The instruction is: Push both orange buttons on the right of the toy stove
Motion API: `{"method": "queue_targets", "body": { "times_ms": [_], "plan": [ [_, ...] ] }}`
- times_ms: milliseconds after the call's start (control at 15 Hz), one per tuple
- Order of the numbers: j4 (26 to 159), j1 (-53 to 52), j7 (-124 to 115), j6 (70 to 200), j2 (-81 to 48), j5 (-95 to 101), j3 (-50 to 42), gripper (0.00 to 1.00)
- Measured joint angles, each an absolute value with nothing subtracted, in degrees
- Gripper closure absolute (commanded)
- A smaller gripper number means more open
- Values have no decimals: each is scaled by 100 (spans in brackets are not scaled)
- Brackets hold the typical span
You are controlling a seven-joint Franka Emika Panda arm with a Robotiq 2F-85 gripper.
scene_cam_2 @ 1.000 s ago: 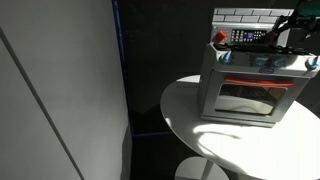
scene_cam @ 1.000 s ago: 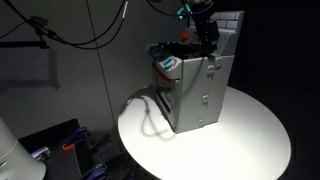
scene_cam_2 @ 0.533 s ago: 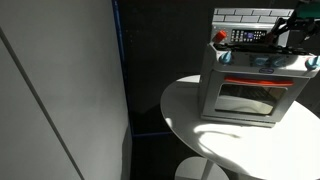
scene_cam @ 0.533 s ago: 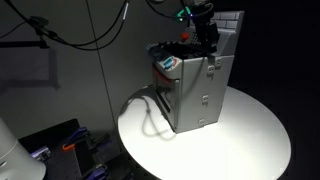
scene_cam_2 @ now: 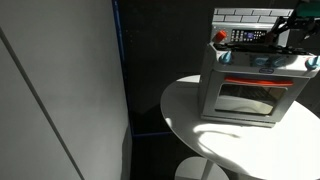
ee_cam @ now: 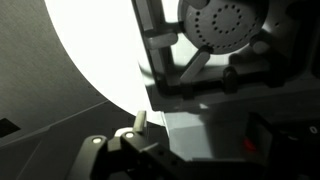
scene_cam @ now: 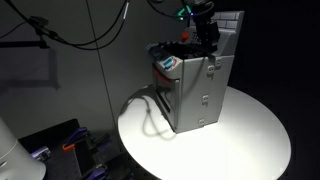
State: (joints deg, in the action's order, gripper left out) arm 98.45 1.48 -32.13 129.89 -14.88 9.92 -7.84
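Black gripper [scene_cam: 207, 40]: hangs low over the stove's top, toward its right end as seen from the front [scene_cam_2: 288, 38]. The wrist view shows a dark jointed finger with a pale tip and other dark gripper parts, but I cannot tell how wide the jaws stand or whether anything is held.
Orange buttons [ee_cam: 262, 136]: a dull red square patch on the stove, close below the wrist camera, is likely one of them. I cannot pick out the second.
Step in hand: probably lining up for a press; no contact is visible.
Next move: calls for a short, straight descent with one fingertip centred on the tiny button, pressing lightly since the light toy could slide.
Toy stove [scene_cam_2: 245, 95]: boxy grey plastic with smooth walls, a glossy door [scene_cam_2: 248, 98], a white brick-pattern back panel [scene_cam_2: 240, 14] and a round perforated burner [ee_cam: 225, 22].
Table [scene_cam: 250, 135]: round, white and matte, with the stove standing on it.
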Motion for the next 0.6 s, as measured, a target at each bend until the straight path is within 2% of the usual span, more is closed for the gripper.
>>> {"method": "queue_targets", "body": {
  "times_ms": [600],
  "plan": [
    [9766,148,-3213,13056,-1575,993,-793,0]
  ]
}}
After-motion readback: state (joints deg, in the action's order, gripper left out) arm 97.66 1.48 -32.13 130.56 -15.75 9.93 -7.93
